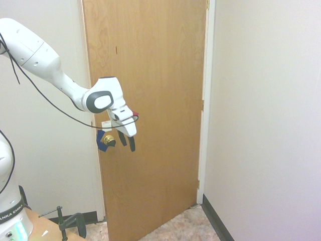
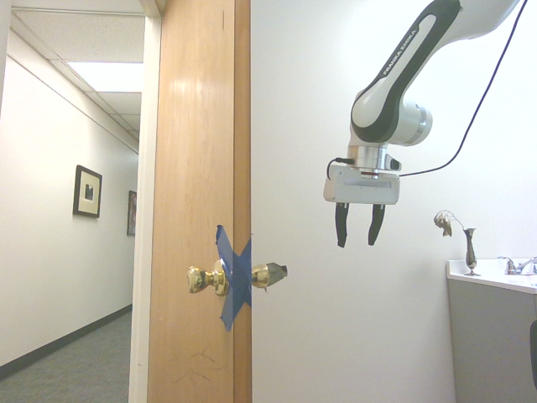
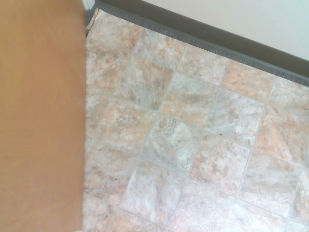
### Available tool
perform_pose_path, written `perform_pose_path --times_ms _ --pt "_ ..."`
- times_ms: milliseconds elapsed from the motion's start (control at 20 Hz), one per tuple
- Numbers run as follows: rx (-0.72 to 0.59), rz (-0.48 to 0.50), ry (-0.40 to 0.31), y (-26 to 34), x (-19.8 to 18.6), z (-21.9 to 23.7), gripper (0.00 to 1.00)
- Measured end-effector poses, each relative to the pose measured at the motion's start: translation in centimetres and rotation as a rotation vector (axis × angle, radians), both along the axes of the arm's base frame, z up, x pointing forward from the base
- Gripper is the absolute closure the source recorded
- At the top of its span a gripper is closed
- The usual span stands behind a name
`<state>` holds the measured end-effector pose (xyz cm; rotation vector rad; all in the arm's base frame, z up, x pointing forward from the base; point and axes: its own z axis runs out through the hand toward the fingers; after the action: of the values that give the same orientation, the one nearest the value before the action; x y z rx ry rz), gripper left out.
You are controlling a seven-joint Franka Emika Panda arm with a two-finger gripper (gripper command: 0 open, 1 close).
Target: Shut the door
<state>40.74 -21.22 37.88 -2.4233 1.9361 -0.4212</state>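
From left to right in the first exterior view, the first risk is the blue tape (image 1: pixel 101 140) at the free edge, centre-left of the frame: it wraps over the edge where the latch would be, so the door might swing home yet fail to catch. Just right of it, the brass round knob (image 1: pixel 108 140) juts out beside the gripper (image 2: pixel 357 244); a sideways sweep could hook a finger on it and jam or jolt the arm. The two fingers are spread, with nothing between them, so a push would load their narrow tips, which could skid over the smooth face. Contact further right, towards the hinge side, would need more force and could stall the swing.

The wooden door (image 1: pixel 150 165) fills the middle of that frame, standing ajar, its free edge to the left and its hinge side to the right. It is tall, flat and orange-brown, with fine grain, a short reddish mark at upper left, and a small white sticker (image 1: pixel 106 125) above the knob. In the second exterior view it stands left of centre, nearly edge-on, with a knob on each face and the tape crossing between them.
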Motion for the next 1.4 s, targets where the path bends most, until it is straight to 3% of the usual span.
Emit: perform_pose_path --times_ms 350,550,800,950,1200,1400 --pt "0.0 0.0 0.0 0.0 0.0 0.0 0.0" --pt "-0.007 0.061 0.013 1.9 1.1 0.0 0.0" --pt "-0.009 0.31 0.044 15.6 9.6 10.7 0.0" --pt "-0.015 0.281 0.029 18.4 12.7 15.1 0.0" --pt "0.021 0.211 0.044 16.5 20.7 12.2 0.0" --pt "0.043 0.271 0.041 18.9 27.0 8.6 0.0"
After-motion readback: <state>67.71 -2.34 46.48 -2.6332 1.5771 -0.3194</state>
